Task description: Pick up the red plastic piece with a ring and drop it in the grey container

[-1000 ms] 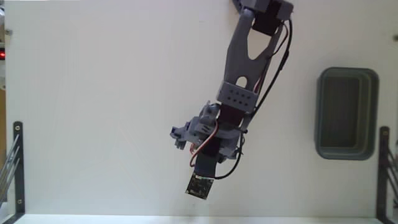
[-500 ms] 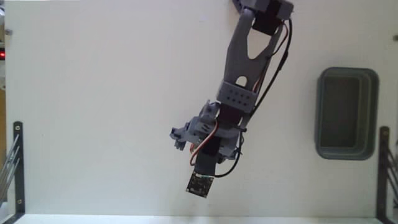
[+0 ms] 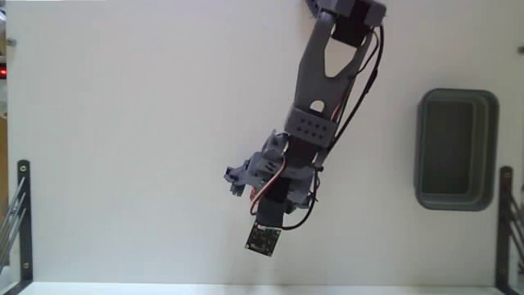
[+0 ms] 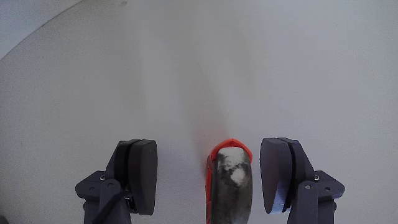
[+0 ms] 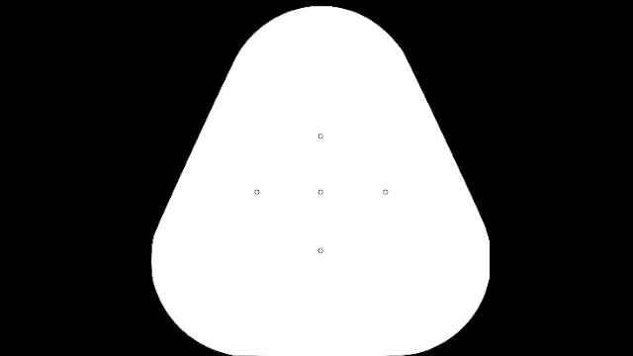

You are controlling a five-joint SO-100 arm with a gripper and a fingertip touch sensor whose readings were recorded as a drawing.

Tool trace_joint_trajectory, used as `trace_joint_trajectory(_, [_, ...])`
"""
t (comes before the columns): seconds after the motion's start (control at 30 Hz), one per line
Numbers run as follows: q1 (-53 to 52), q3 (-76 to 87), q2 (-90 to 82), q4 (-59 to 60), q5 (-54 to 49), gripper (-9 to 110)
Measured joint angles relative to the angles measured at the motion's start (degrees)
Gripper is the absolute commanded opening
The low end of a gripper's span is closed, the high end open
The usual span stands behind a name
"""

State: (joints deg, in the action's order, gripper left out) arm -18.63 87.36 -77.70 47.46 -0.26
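Wrist view looks down between two dark fingers point(image 4: 140, 171) that stand wide apart, one at the lower left and one at the lower right, over a plain white table point(image 4: 199, 62). The gripper point(image 4: 211, 177) holds nothing. Between the fingers, closer to the right-hand one and touching neither, lies the red plastic piece with a ring point(image 4: 229, 180) — an oblong shape with a red-orange edge and a mottled grey face. It sits at about 6 o'clock in the picture and runs off the bottom edge, so its full length cannot be told.

Fixed view from above shows the grey arm point(image 3: 323, 74) reaching from the base at about 1 o'clock down toward the middle of the table, with a small camera board point(image 3: 262, 238) at its lower end. From here the arm's own body hides much of the fingers and the red piece. The grey container point(image 3: 457, 149) — a dark rounded-rectangular tub with a thick rim — stands at 3 o'clock, well apart from the arm's tip, and its inside looks dark.
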Motion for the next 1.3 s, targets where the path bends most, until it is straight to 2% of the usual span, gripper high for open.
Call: trace_joint_trajectory(1.3, [0.00, 1.05, -0.09, -1.14, 0.00, 110])
